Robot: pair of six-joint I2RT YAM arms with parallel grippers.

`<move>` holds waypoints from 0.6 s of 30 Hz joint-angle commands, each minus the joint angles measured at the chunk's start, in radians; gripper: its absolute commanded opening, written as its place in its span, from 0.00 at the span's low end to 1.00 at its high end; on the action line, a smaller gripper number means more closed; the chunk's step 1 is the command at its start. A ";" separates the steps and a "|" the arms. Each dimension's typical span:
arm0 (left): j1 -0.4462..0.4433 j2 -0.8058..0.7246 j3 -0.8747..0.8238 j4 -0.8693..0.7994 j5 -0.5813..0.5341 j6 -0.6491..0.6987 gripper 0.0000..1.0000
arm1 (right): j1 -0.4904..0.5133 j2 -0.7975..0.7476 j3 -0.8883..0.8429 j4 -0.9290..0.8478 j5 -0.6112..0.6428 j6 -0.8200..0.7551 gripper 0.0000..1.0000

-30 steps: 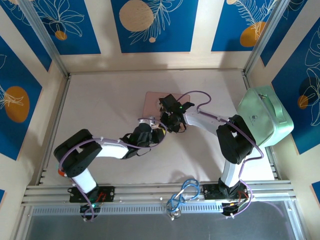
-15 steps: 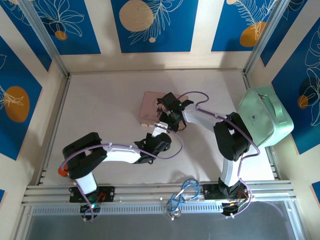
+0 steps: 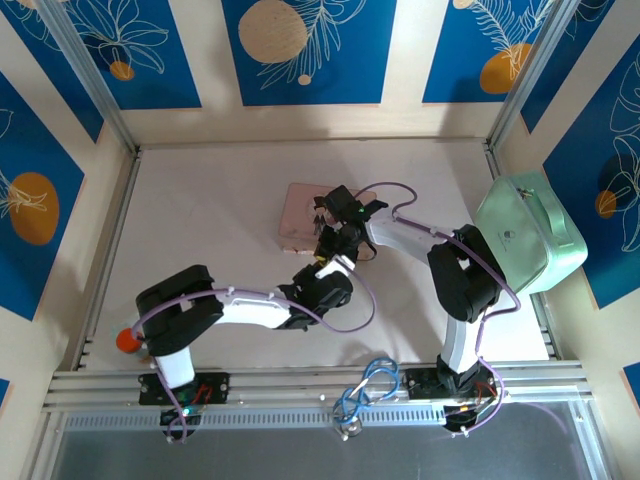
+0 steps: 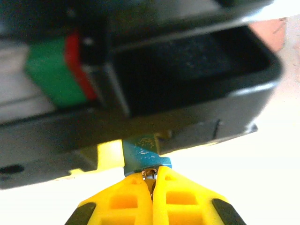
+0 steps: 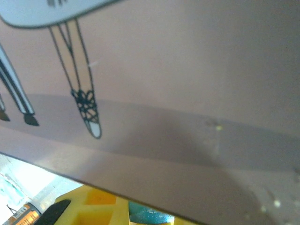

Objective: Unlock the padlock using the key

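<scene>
The padlock [image 4: 142,154] is a small teal body held between the yellow fingers [image 4: 109,155] of my right gripper [image 3: 337,243], under its black housing. In the right wrist view a sliver of the padlock [image 5: 151,217] shows at the bottom edge beside a yellow finger [image 5: 96,206]. My left gripper [image 4: 152,178] is shut on the key [image 4: 150,174]. A bit of its metal shows between the yellow fingertips, right against the padlock's underside. From above, the left gripper [image 3: 325,272] meets the right one just in front of the pink box [image 3: 299,214].
The pink illustrated tin box [image 5: 178,84] lies close under the right wrist camera. A mint-green bag [image 3: 530,235] sits at the table's right edge. An orange object [image 3: 128,340] lies near the left arm's base. Loose cables [image 3: 365,390] hang over the front rail.
My left arm has mainly turned its shut gripper, which was already beside the right gripper. The right arm has hardly moved.
</scene>
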 commanded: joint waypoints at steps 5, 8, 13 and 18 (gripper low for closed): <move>0.045 -0.131 -0.024 0.099 0.301 -0.071 0.00 | 0.011 0.065 0.072 -0.223 -0.132 -0.015 0.00; 0.057 -0.154 -0.037 0.080 0.343 -0.072 0.00 | 0.050 0.063 0.069 -0.219 -0.139 0.012 0.00; 0.054 -0.181 -0.067 0.109 0.301 0.120 0.00 | 0.118 0.031 -0.026 -0.153 -0.195 0.102 0.00; 0.023 -0.178 -0.114 0.170 0.236 0.302 0.00 | 0.147 0.040 -0.061 -0.130 -0.224 0.140 0.00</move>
